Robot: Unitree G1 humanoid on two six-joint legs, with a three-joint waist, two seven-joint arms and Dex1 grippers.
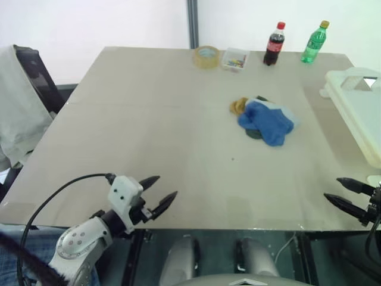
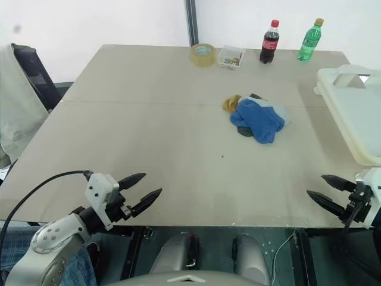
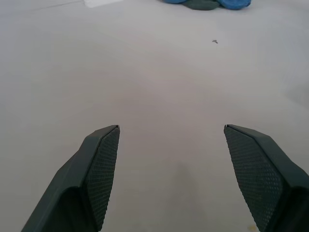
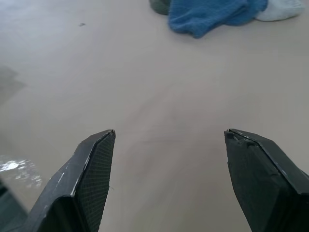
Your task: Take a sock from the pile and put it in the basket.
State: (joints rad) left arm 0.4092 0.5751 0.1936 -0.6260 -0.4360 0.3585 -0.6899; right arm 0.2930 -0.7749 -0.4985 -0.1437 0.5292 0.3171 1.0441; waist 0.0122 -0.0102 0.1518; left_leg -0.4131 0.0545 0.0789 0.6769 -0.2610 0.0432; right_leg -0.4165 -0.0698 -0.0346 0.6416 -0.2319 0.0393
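Basket point(image 2: 351, 113) sits at the right edge of the frame on the worktop point(image 2: 149, 125), handle cut-out toward the far end; the visible part of its inside is empty. Small clear box point(image 2: 231, 58) at top centre holds coloured bits, between a tape roll point(image 2: 203, 54) and a cola bottle point(image 2: 269, 42); a green bottle point(image 2: 308, 40) stands further right.

Left pincer point(image 2: 140, 193) at lower left, released, fingers spread, empty, aimed toward frame centre. Right pincer point(image 2: 324, 190) at lower right, likewise released and empty, aimed leftward.

Pile point(image 2: 256, 119) lies right of centre, blue sock uppermost, long axis running upper left to lower right, well apart from both pincers.
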